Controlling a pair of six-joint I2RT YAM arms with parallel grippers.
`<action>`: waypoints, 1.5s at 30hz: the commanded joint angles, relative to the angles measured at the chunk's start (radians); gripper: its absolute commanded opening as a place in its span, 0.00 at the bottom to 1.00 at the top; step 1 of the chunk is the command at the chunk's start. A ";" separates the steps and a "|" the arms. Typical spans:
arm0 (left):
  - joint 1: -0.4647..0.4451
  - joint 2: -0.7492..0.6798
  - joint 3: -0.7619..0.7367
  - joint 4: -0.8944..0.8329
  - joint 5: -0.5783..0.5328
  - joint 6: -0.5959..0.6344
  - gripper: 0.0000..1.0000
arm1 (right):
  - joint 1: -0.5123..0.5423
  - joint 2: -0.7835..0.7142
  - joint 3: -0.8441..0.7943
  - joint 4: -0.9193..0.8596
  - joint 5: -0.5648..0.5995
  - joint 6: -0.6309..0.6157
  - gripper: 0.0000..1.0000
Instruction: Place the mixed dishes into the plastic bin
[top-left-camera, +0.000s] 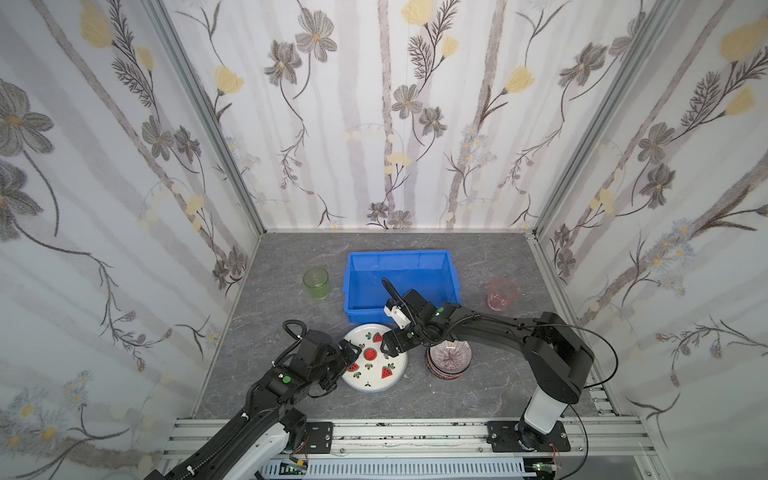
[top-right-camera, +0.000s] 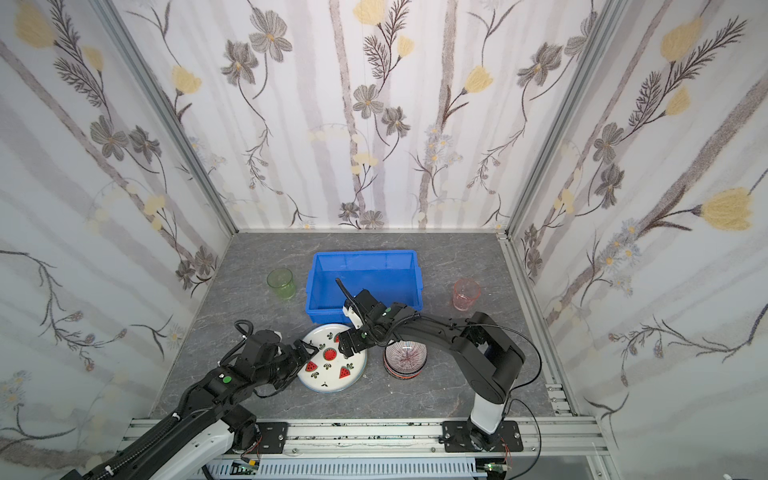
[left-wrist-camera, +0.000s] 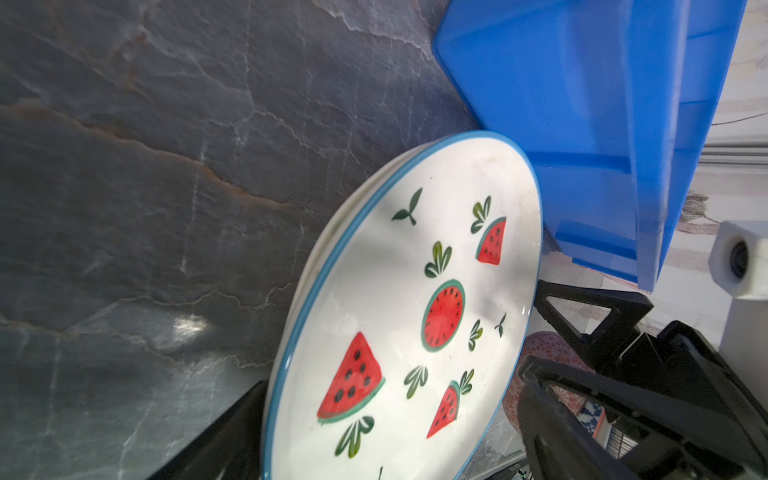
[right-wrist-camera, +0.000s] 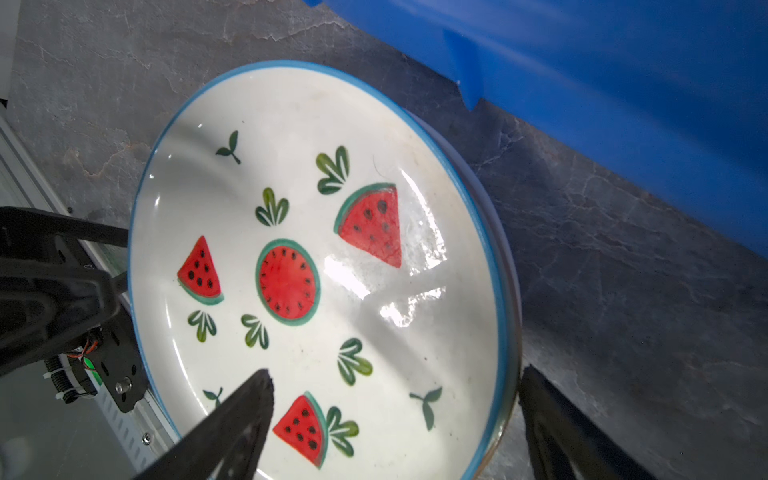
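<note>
Right wrist view: right gripper (right-wrist-camera: 397, 374) open, jaws straddling the rim of the watermelon plate (right-wrist-camera: 316, 232); no grip. Left gripper (top-left-camera: 352, 352) open at the opposite edge. Plate on tabletop (top-left-camera: 478, 395), just in front of the bin (top-left-camera: 415, 258). Bowl stack (top-left-camera: 451, 358) right of plate. Green tumbler (top-left-camera: 316, 283) left of bin, pink tumbler (top-left-camera: 502, 294) right.

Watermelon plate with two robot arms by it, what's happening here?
Both robot arms are at the watermelon plate on the table. The left gripper and right gripper are open at opposite sides of its rim, not squeezing. The blue bin behind shows no dishes inside. A stack of bowls, a green tumbler and a pink tumbler stand nearby.
</note>
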 joint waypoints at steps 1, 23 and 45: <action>-0.001 0.001 0.001 0.023 -0.008 -0.009 0.93 | 0.003 -0.005 0.007 0.044 -0.040 0.005 0.91; -0.003 0.000 0.002 0.025 -0.012 -0.013 0.93 | 0.017 -0.012 0.015 0.027 0.023 0.010 0.90; -0.003 -0.009 -0.004 0.030 -0.013 -0.015 0.92 | 0.028 0.027 0.017 0.064 -0.089 0.016 0.90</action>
